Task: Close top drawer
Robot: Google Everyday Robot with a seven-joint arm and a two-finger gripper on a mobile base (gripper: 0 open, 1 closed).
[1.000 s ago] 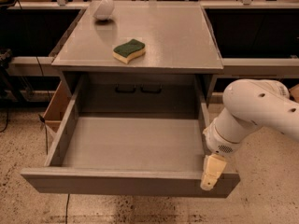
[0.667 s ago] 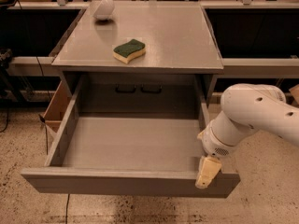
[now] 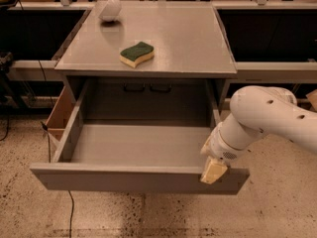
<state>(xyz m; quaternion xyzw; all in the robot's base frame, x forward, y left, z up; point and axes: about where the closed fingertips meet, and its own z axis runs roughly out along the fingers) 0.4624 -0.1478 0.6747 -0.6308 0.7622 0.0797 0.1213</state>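
Top drawer (image 3: 138,148) stood fully out; stiff, handle-less, likely slid freely, so push flat front. Gripper (image 3: 214,170) at front's right end, lower right of frame; roughly half open.

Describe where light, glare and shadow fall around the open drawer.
Camera view: the cabinet top shows a soft sheen below the white object; the recess behind the top drawer lies in shadow; the gripper, at the front panel's right end, is brightly lit.

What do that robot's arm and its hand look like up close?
The arm is a thick, smooth white tube with rounded joints and a few small dark dots. No cables show. Its gripper, at the front right corner of the large grey top drawer, is a blocky cream-yellow tip.
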